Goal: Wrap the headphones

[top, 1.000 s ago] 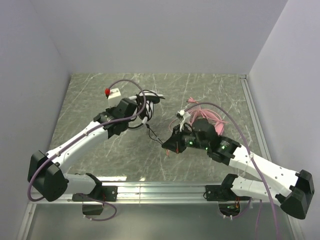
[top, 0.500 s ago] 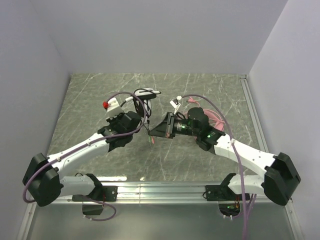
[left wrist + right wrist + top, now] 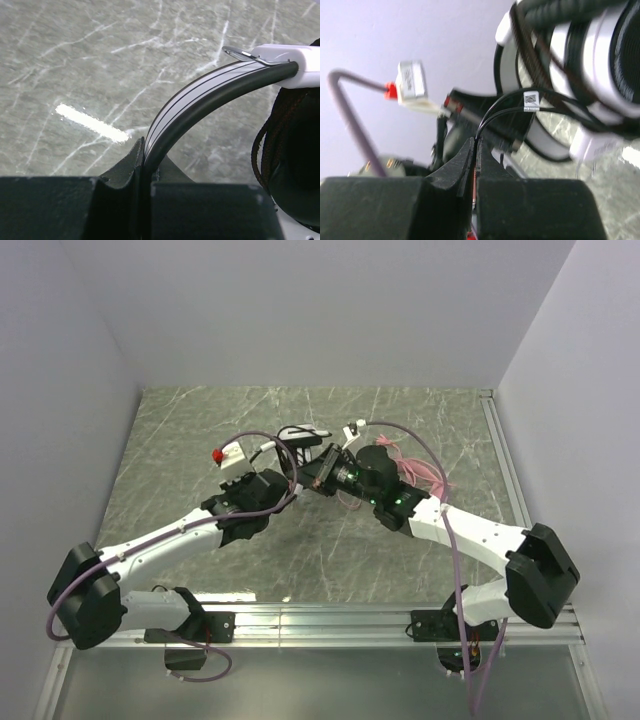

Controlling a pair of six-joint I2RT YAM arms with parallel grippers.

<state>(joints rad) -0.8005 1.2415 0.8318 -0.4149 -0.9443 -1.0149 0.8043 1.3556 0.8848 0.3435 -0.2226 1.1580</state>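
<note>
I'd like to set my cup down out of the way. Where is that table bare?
Bare table: the far-left corner beyond the left arm, the near middle between the arms, and the far-right corner past the pink cable. Crowded: the centre, where the left gripper pinches the black-and-white headset and the right gripper its cable.

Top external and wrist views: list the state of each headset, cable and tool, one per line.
left tool, shut on the black-and-white headphones at the band.
right tool, shut on the black cable.
black-and-white headphones, held by the band.
black cable, partly wound round the headset.
pink cable, loose, unwound.
</note>
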